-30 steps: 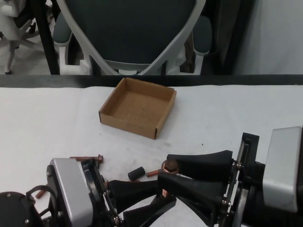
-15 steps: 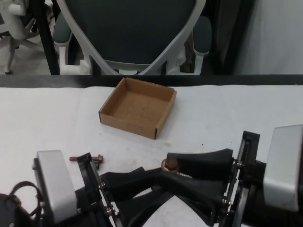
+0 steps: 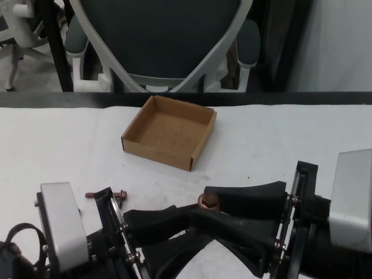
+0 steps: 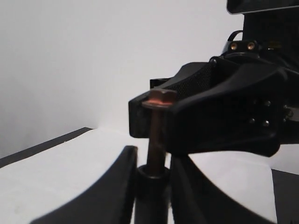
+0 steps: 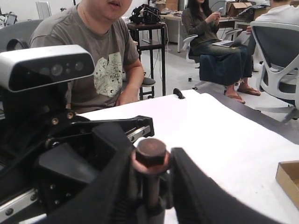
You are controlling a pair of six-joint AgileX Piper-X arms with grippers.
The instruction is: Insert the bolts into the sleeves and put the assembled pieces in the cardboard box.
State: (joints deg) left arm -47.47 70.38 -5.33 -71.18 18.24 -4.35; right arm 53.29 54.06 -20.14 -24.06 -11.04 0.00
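The left wrist view gives the plainest look at the join: the left gripper is closed on a black sleeve, pinching it upright between its two dark fingers, and a copper bolt stands straight above it, the lower end of the shaft meeting the sleeve's mouth; how far it has gone in cannot be told. The right gripper, seen in its own wrist view, is opening around that bolt just under the hexagonal head, but the sleeve is not clear from there. The high view places the two grippers tip to tip at the near edge of the white bench, the bolt head just visible between them. It also shows a loose bolt lying flat on the bench by the left arm. The cardboard box sits farther back toward the middle of the bench, well apart from the grippers, with only its bare brown floor showing inside.
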